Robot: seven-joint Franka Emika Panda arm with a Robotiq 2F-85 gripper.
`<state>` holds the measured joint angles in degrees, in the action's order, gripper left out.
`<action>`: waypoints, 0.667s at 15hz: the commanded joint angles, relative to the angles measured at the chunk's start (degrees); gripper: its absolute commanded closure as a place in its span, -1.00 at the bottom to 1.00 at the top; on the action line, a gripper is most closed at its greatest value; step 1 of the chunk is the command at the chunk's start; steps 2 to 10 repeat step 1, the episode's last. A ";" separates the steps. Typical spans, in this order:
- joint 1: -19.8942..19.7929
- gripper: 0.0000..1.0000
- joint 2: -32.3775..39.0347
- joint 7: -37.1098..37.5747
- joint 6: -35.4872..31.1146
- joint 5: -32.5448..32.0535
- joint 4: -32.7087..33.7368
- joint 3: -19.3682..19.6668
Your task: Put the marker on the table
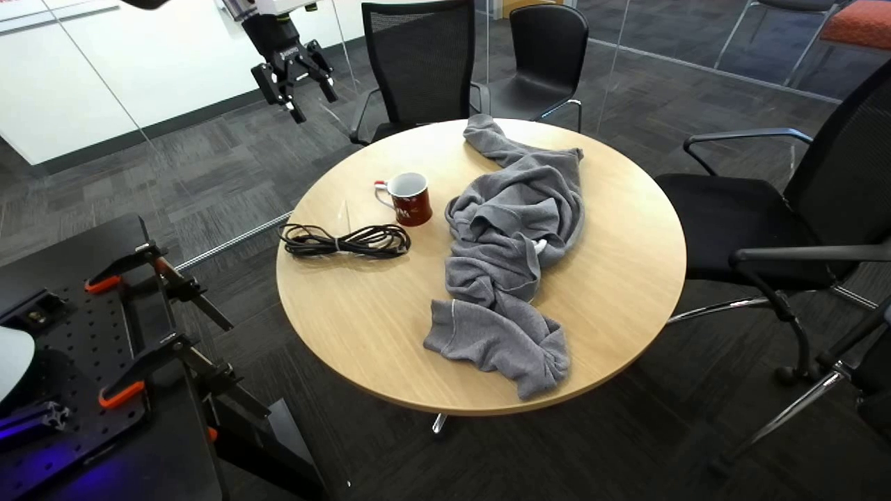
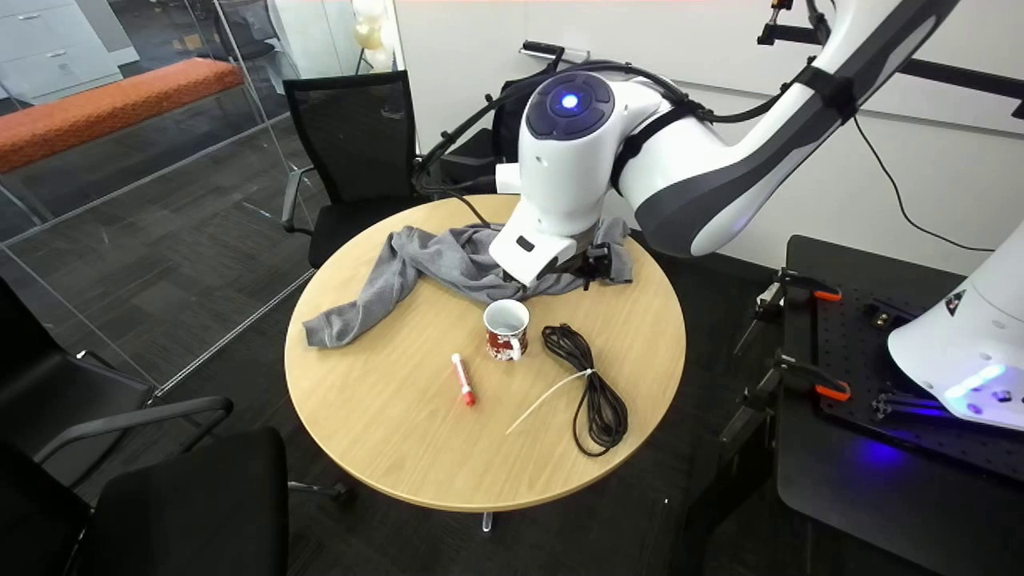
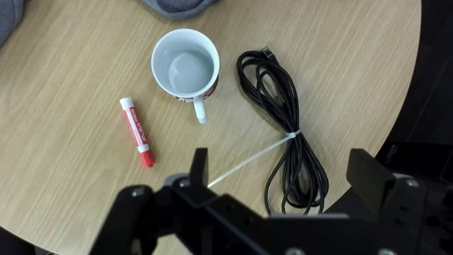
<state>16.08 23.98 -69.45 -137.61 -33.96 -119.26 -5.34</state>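
Observation:
The marker (image 2: 463,379), white and red with a red cap, lies flat on the round tan table (image 2: 384,432). It also shows in the wrist view (image 3: 137,131), left of the mug, outside my jaws. In an exterior view the table (image 1: 362,313) shows, but I cannot clearly make out the marker near the mug. My gripper (image 1: 314,104) is open and empty, raised in the air. In the wrist view its fingers (image 3: 279,152) stand wide apart with the cable seen below between them. In an exterior view the arm's wrist mostly hides the gripper (image 2: 592,268).
A red and white mug (image 2: 506,330) stands upright near the marker. A black cable bundle (image 2: 596,400) with a white zip tie lies beside it. A grey sweatshirt (image 1: 515,216) spreads across the table. Chairs (image 1: 418,69) surround the table; the robot's black bench (image 2: 832,496) stands beside it.

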 commanded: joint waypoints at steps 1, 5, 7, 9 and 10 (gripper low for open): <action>-1.63 -1.00 0.07 0.48 0.45 -0.81 0.16 -1.72; -1.63 -1.00 0.07 0.48 0.45 -0.81 0.16 -1.72; -1.63 -1.00 0.07 0.48 0.45 -0.81 0.16 -1.72; -1.63 -1.00 0.07 0.48 0.45 -0.81 0.16 -1.72; -1.63 -1.00 0.07 0.48 0.45 -0.81 0.16 -1.72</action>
